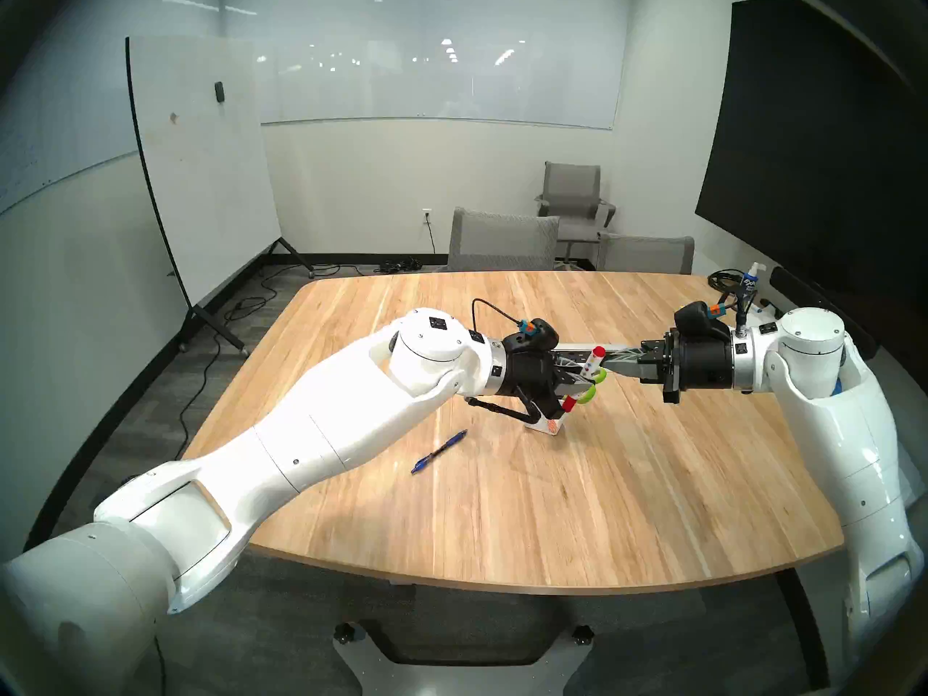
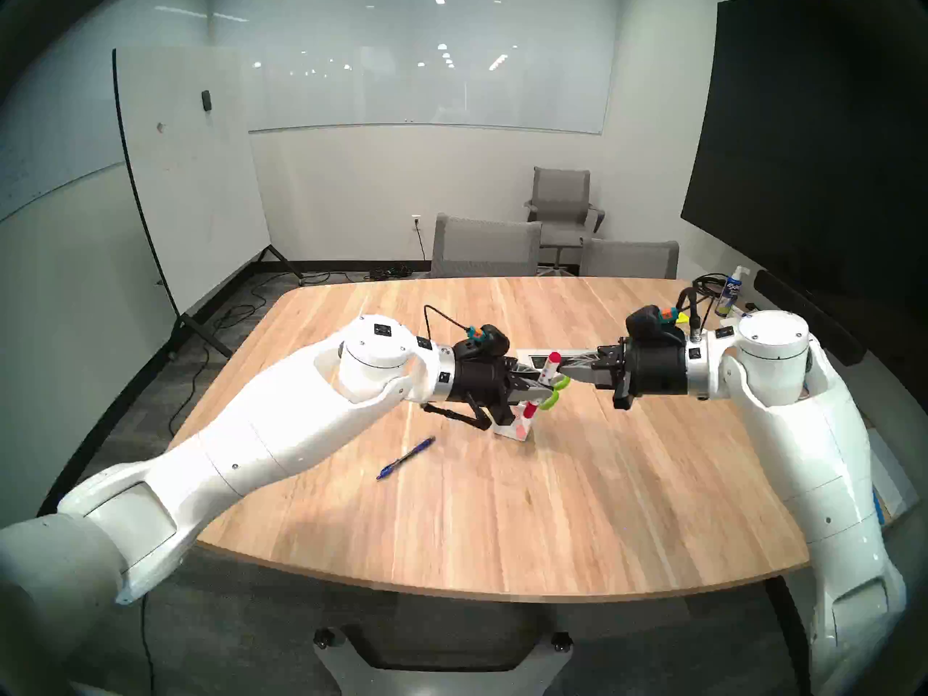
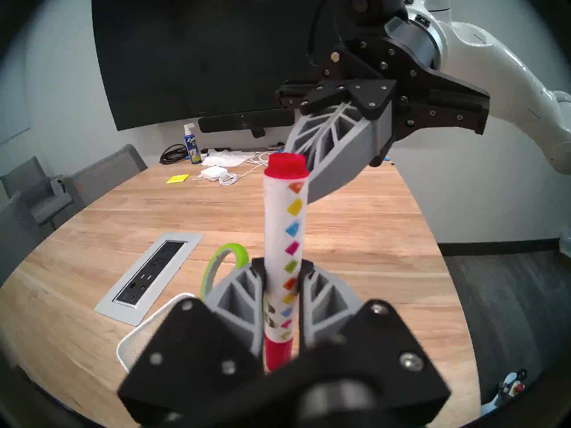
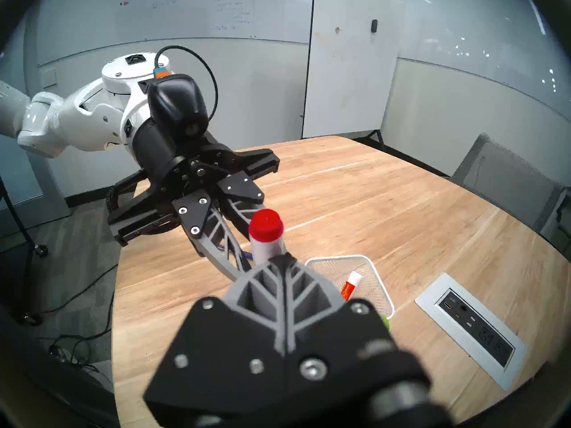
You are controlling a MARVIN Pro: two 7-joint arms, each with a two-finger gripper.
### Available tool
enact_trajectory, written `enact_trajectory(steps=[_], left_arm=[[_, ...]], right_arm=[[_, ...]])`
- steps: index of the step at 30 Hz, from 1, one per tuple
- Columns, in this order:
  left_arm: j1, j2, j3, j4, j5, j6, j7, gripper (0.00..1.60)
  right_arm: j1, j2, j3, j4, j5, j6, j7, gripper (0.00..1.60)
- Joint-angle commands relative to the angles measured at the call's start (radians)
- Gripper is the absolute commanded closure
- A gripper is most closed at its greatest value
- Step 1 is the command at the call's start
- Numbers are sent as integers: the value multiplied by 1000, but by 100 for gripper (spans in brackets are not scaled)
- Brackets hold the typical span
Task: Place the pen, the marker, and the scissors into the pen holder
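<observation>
Right now the left gripper (image 3: 282, 282) is pinching a white marker (image 3: 285, 232) with red ends and a column of coloured diamonds down its barrel. The grey fingers (image 3: 244, 291) clamp the lower part of the barrel, and the marker stands nearly upright in the grip, red cap on top, held in the air above the wooden table (image 1: 552, 479).

Facing it from the other side, the right gripper (image 1: 613, 362) has its jaws pressed together with nothing between them. Its tip sits just beside the marker's upper end; whether it actually touches the cap I cannot tell from here.

Below the left gripper stands the pen holder (image 4: 375, 282), a white wire-mesh cup on the table. Inside it a second red-and-white marker (image 4: 350, 285) leans against the mesh. The scissors (image 1: 591, 386) are in the cup as well, I think, since their lime-green loop handles stick up just past the left gripper's fingers, though the blades are hidden.

The pen (image 1: 439, 451), slim and blue, lies flat on the table nearer the robot, well apart from the holder and under the left forearm.

Further out, a grey power outlet panel (image 3: 151, 276) is set into the tabletop beyond the holder. At the far right corner sit a spray bottle (image 1: 749, 280), some cables and a yellow sticky-note pad (image 3: 177, 178).
</observation>
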Motion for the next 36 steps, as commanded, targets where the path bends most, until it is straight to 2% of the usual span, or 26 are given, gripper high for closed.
enact_trajectory(steps=[1,17,20,24,36], left_arm=[[-1,24,-29,-66,-6,5,22,160],[22,116,-76,-154,-22,36,62,160],[19,124,-78,-162,-21,45,65,160],[11,134,-85,-173,-25,63,68,160],[-34,113,-87,-159,-24,95,64,160]], right_arm=[[19,1,3,10,-8,-6,-11,160],[23,15,7,33,-18,-17,-8,160],[25,29,15,48,-2,-21,23,160],[0,67,40,73,6,-61,90,160],[-35,108,84,187,3,-128,173,160]])
